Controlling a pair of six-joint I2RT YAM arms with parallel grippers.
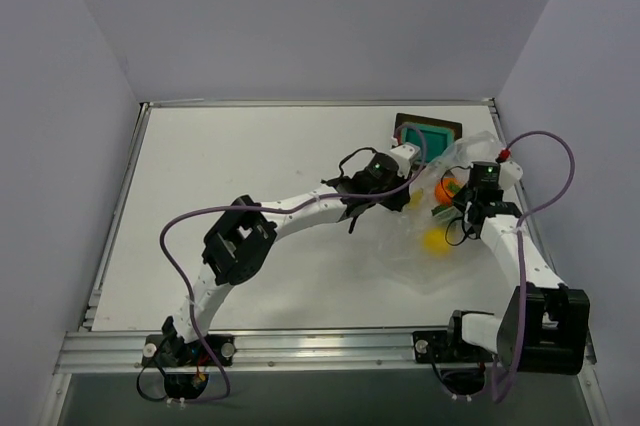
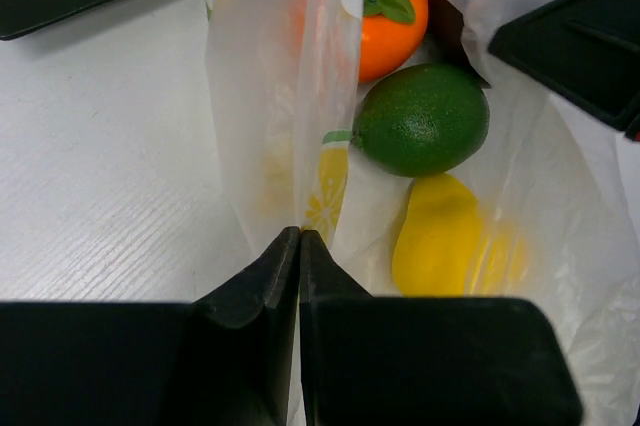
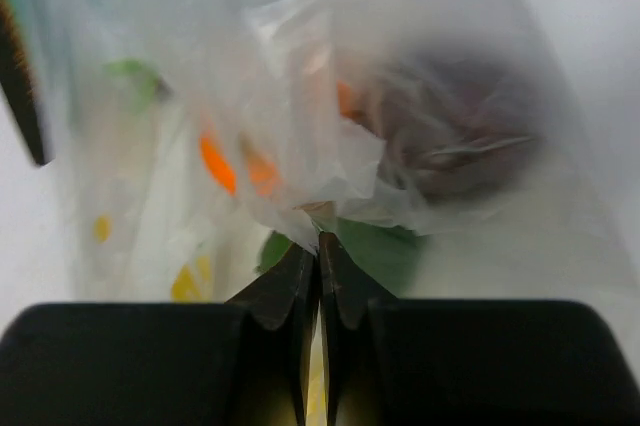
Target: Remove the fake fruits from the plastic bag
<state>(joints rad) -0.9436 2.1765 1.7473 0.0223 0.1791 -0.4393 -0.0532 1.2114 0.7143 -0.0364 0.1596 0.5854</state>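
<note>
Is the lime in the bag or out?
In. The lime lies between walls of the bag, beside the orange and lemon.

we see a white counter (image 1: 250,156) boxed in on three sides by plain, pale lavender-grey panels: a back wall (image 1: 320,16), a left wall (image 1: 50,166) and a right wall (image 1: 590,96). a metal rail (image 1: 320,344) runs along the counter's near edge, with dark grey-green floor (image 1: 320,404) below it. the light is soft and even.
</note>
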